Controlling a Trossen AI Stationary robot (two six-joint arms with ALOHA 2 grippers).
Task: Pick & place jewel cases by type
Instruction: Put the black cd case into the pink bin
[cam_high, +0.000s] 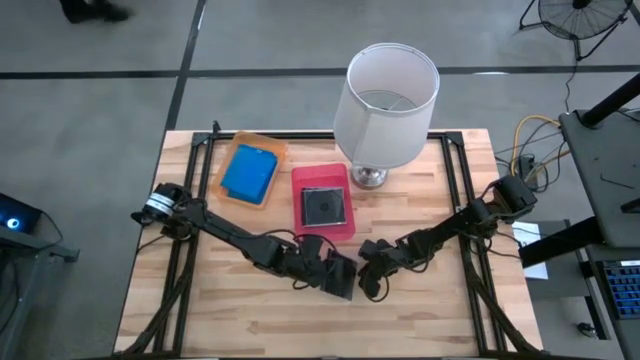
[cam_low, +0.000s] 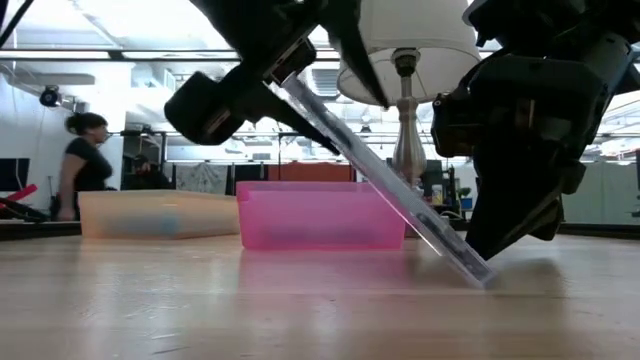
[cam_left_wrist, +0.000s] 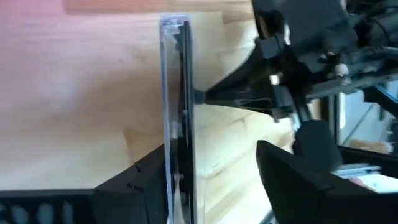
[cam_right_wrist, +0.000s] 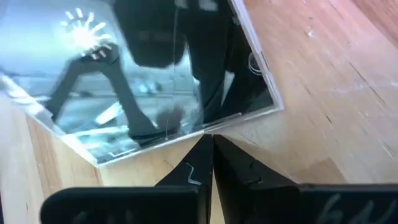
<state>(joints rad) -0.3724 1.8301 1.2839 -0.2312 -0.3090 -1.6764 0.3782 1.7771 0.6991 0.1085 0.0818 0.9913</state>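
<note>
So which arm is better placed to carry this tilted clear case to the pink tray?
Left, probably. The left gripper straddles the tilted clear case, which has one edge on the table; the right gripper is shut, its tips only propping the lower edge. The pink tray lies on the left's side.

Open-plan lab/workshop: concrete floor (cam_high: 250, 45), ceiling strip lights (cam_low: 150, 25), floor fan (cam_high: 585, 18), cabling (monitor (cam_high: 625, 285) beside the wooden table (cam_high: 420, 320)), 1 person (cam_low: 85, 165) behind.
</note>
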